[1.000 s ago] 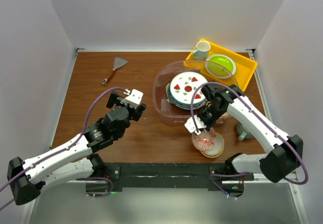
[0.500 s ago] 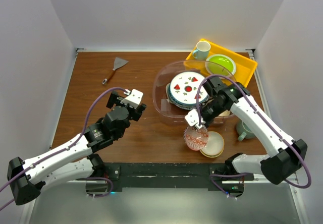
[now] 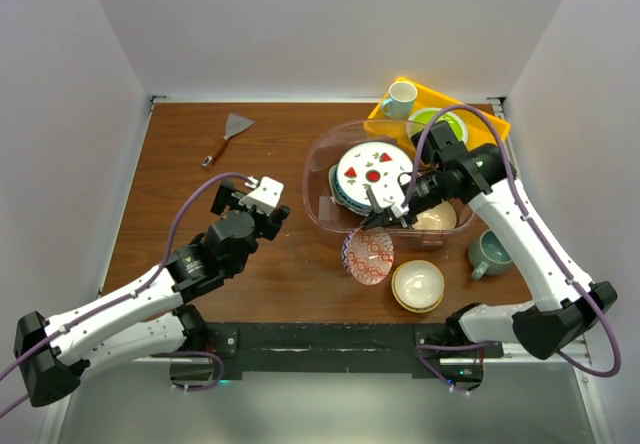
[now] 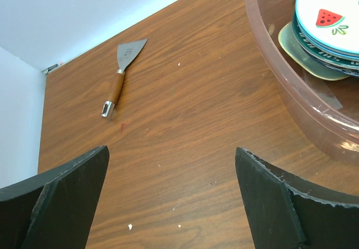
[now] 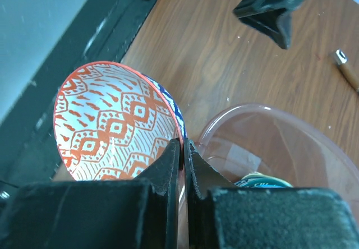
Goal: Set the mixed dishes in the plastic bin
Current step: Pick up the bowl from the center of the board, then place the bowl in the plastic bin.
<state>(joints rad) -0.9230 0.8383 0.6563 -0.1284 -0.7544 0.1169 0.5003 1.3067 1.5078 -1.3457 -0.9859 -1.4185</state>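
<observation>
**Transfer step, red-patterned bowl.** My right claw [image 3: 386, 216] is pinched shut on the rim of the red-patterned bowl [image 3: 368, 256]. The bowl hangs tilted just below the claw, apparently lifted off the desk [image 3: 280, 134], against the near wall of the plastic bin [image 3: 318, 159]. The plates [image 3: 372, 176] lie stacked in the bin just beyond the claw. My left claw [image 4: 171, 156] stands wide and empty. Next move, as I judge it: carry the bowl over the rim, lower it, then release. The tan bowl [image 3: 418, 284] and grey-teal mug [image 3: 490, 254] sit outside the bin.
</observation>
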